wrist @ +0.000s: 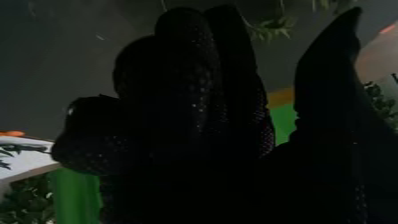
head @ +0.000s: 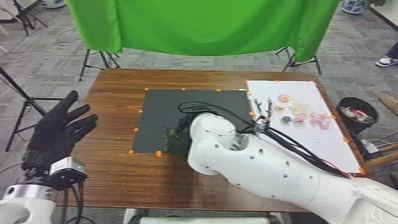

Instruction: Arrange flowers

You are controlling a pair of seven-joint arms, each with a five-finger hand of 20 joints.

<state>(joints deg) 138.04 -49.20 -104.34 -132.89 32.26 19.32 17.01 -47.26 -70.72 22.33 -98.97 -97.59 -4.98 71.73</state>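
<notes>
In the head view, my right hand (head: 184,122) is over the dark mat (head: 160,107), largely covered by its own white arm. Green leafy stems (head: 170,138) lie on the mat beside it, toward the robot. The right wrist view has my right hand (wrist: 191,110) with fingers relaxed and thumb apart, nothing held between them; leaves (wrist: 271,28) are beyond the fingertips. Pale pink, cream and bluish flowers (head: 299,118) rest on the white sheet (head: 306,92), with green stems (head: 263,107) at their left. My left hand (head: 60,127) is open left of the mat.
The brown table (head: 111,165) has orange markers (head: 159,154) around the mat and sheet. A green cloth (head: 195,30) hangs behind its far edge. A dark bin (head: 358,112) stands off the right side. Black cables (head: 293,144) run along the right arm.
</notes>
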